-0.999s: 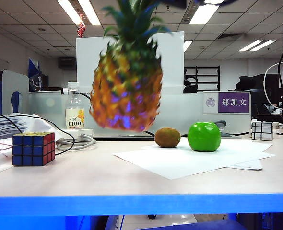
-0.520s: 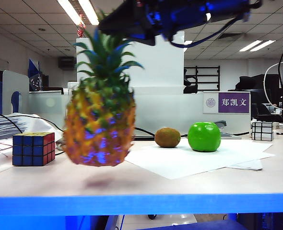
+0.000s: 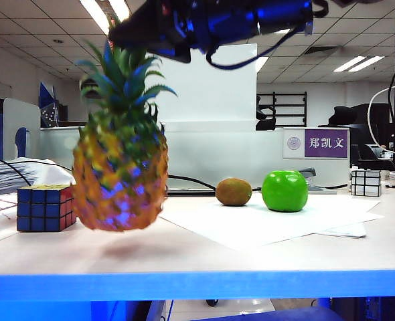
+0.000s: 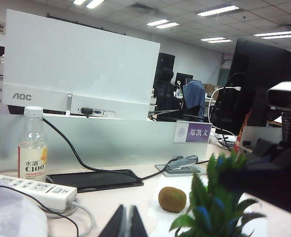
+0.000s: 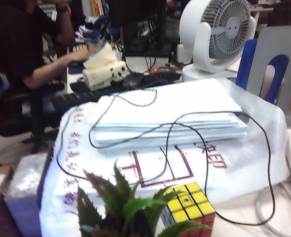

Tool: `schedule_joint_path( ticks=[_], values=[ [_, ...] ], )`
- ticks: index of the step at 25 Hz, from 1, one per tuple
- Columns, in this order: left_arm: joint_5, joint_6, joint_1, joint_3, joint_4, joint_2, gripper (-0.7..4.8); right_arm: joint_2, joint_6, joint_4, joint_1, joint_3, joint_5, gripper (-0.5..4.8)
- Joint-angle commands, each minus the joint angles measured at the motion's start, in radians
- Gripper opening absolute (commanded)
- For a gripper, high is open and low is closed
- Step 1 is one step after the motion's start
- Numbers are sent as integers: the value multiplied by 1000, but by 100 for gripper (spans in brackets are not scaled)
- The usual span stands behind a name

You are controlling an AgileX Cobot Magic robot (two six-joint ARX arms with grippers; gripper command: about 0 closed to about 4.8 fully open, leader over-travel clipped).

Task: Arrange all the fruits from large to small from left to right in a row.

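Note:
The pineapple (image 3: 120,170) hangs just above the table, to the left of the kiwi (image 3: 233,192) and the green apple (image 3: 284,190), which rest on white paper. My right gripper (image 3: 136,39) reaches in from the upper right and is shut on the spiky green crown (image 5: 126,207); its dark fingers are half hidden among the leaves. My left gripper (image 4: 126,223) is shut and empty, well above the table, and is out of the exterior view. From it I see the kiwi (image 4: 172,199) and the crown (image 4: 212,207).
A Rubik's cube (image 3: 45,207) stands close to the pineapple's left side. A smaller pale cube (image 3: 366,182) sits far right. White paper sheets (image 3: 271,224) lie under the kiwi and apple. A bottle (image 4: 32,148), a power strip (image 4: 37,191) and cables lie at the back left.
My right arm has carried the pineapple from high over the table's middle down and to the left, beside the Rubik's cube. The kiwi, apple and left gripper have not moved.

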Motion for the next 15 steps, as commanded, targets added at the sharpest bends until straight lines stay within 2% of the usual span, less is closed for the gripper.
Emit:
schedule_joint_path(
  ticks=[1,15],
  values=[
    [5,1,-1,2,8,0,23,14,-55,3,5,10,-5,-6],
    [8,1,-1,2,9,0,23,60,-93,-10,30,10,0,-5]
  ],
)
